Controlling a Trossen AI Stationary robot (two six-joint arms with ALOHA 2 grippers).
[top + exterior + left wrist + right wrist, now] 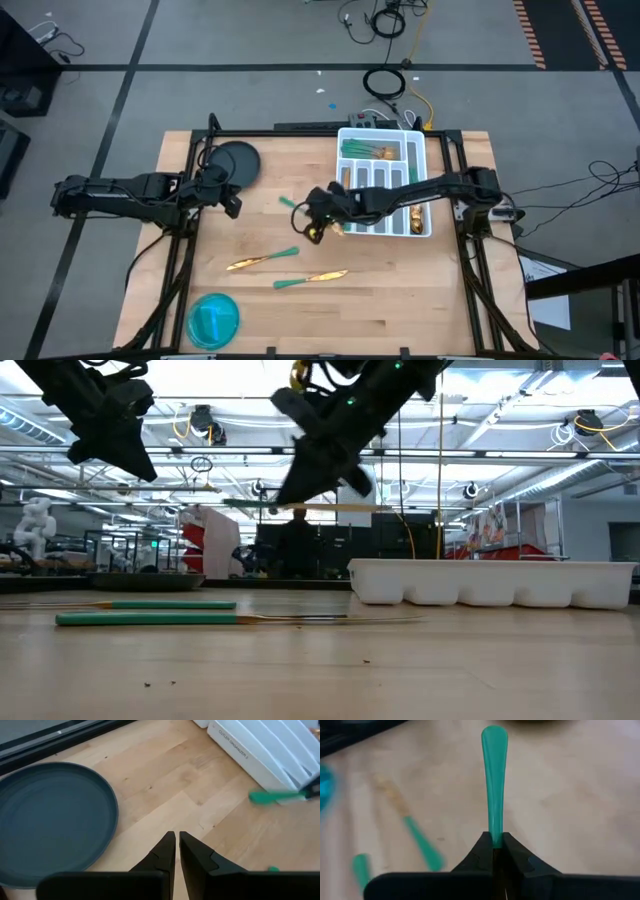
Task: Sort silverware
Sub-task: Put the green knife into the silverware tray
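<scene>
White divided tray (pixel 421 225) with gold-and-teal silverware (pixel 368 151) inside

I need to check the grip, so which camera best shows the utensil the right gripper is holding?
The right wrist view: the right gripper is shut on the held utensil. The high view shows its teal tip small; the left wrist view part of its handle; the low view an edge-on sliver.

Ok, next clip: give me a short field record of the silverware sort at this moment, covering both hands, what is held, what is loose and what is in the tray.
right hand: shut on a green-handled piece, lifted above the table left of the tray
left hand: shut, holding nothing, beside the dark plate
loose pieces: two on the table
tray: white, divided; green-handled pieces in its far compartment
blue plate: near edge of table
</scene>
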